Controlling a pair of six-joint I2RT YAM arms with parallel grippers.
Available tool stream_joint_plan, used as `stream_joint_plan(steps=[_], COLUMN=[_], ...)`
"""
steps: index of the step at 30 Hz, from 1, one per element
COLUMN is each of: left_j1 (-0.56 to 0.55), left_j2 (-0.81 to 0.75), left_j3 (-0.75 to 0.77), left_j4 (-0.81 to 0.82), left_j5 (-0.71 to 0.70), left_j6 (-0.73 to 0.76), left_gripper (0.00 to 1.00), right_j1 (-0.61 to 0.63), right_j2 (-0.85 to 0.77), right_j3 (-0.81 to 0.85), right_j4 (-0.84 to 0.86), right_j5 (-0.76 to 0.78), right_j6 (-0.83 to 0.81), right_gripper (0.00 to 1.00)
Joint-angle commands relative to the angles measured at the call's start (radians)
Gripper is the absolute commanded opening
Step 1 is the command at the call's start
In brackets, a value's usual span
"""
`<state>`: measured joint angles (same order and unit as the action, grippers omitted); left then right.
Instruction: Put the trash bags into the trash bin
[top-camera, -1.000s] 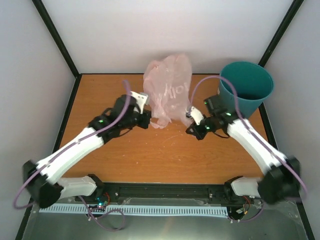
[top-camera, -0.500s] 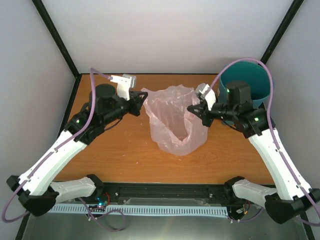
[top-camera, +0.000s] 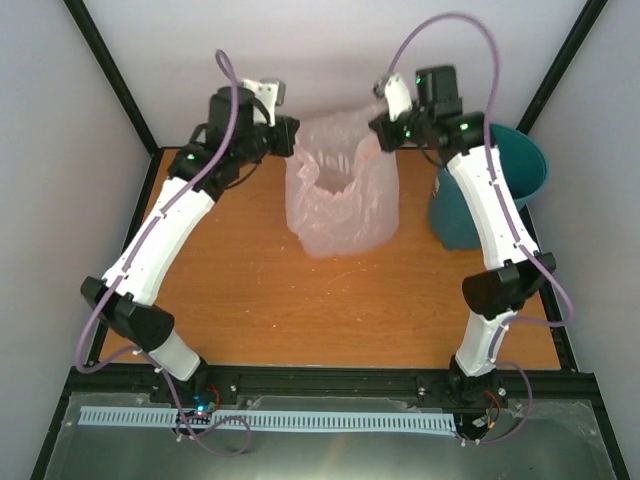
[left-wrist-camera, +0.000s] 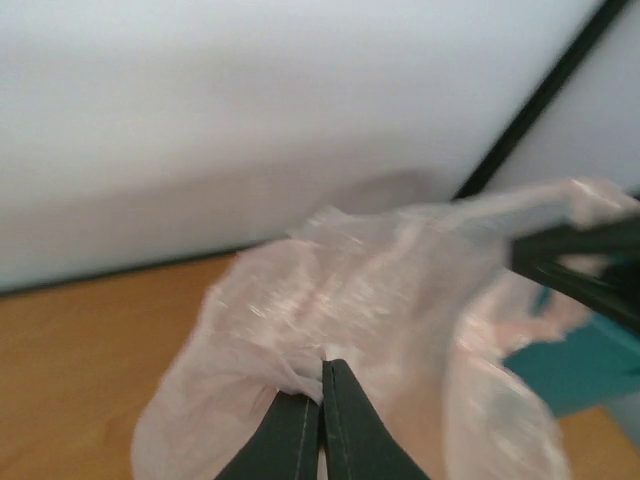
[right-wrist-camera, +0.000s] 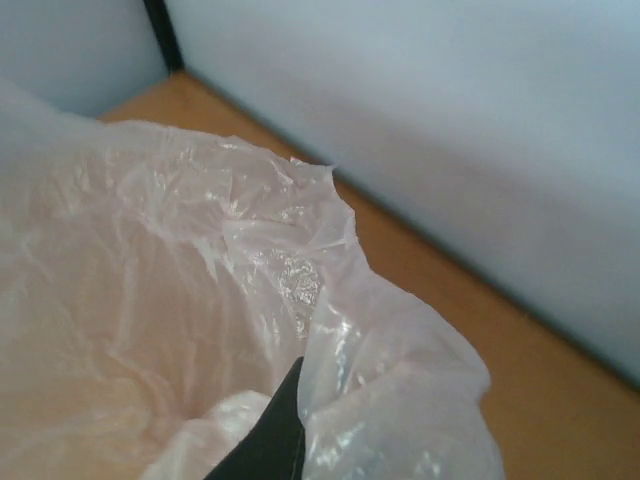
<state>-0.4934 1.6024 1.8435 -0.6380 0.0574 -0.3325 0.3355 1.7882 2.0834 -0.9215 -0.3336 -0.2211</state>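
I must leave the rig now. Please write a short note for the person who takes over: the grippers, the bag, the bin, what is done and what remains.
Left gripper: shut on the left rim of the bag.
Right gripper: shut on the right rim, as far as its wrist view shows.
Bag: held up between the two arms, mouth spread open, hanging over the back of the table. Whether its bottom touches the table cannot be told.
Bin: upright at the back right, beside the bag; the bag is outside it.
Done: bag lifted by both arms.
Left: carry it over the bin, push it in, release.
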Motion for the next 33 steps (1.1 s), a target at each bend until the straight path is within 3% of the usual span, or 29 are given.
stream_joint_plan(steps=[1,3,6,8,11,14,15,16,19,22,27,33], left_j1=[-0.007,-0.018,-0.02,-0.02,-0.021,-0.021,-0.02,-0.02,-0.041,-0.127,-0.172,-0.172], left_j2=[-0.233,-0.329,-0.371,-0.394,-0.436,-0.376,-0.347,-0.331,-0.399,-0.563,-0.785,-0.878], left_j3=[0.167,0.135,0.179,0.094,-0.211,-0.476,-0.542,-0.599,-0.779,-0.881,-0.912,-0.907], left_j4=[0.171,0.322,0.33,0.332,0.356,0.292,0.28,0.279,0.352,0.377,0.302,0.223], left_j5=[0.224,0.318,0.43,0.445,0.226,-0.071,-0.093,-0.072,0.057,0.114,0.218,0.162], left_j6=[0.109,0.106,0.109,0.1,0.039,0.014,0.019,0.027,0.033,0.097,0.074,0.027], left_gripper=[0.01,0.01,0.01,0.01,0.01,0.01,0.01,0.01,0.01,0.01,0.01,0.01], right_j1=[-0.007,-0.007,-0.007,-0.006,-0.006,-0.006,-0.009,-0.018,-0.048,-0.023,-0.015,-0.015], right_j2=[-0.068,-0.195,-0.441,-0.46,-0.529,-0.485,-0.417,-0.352,-0.281,-0.365,-0.604,-0.721], right_j3=[0.466,0.448,0.162,0.162,-0.237,-0.616,-0.667,-0.688,-0.801,-0.921,-1.004,-0.984], right_j4=[-0.101,0.02,0.297,0.262,0.426,0.593,0.56,0.49,0.314,0.23,0.215,0.19], right_j5=[-0.03,-0.111,-0.197,-0.207,-0.112,0.218,0.307,0.3,-0.043,-0.243,-0.311,-0.36], right_j6=[-0.011,-0.006,0.015,0.016,-0.026,-0.101,-0.098,-0.074,-0.076,-0.139,-0.137,-0.066], right_gripper=[0.03,0.03,0.03,0.03,0.03,0.03,0.03,0.03,0.03,0.03,0.03,0.03])
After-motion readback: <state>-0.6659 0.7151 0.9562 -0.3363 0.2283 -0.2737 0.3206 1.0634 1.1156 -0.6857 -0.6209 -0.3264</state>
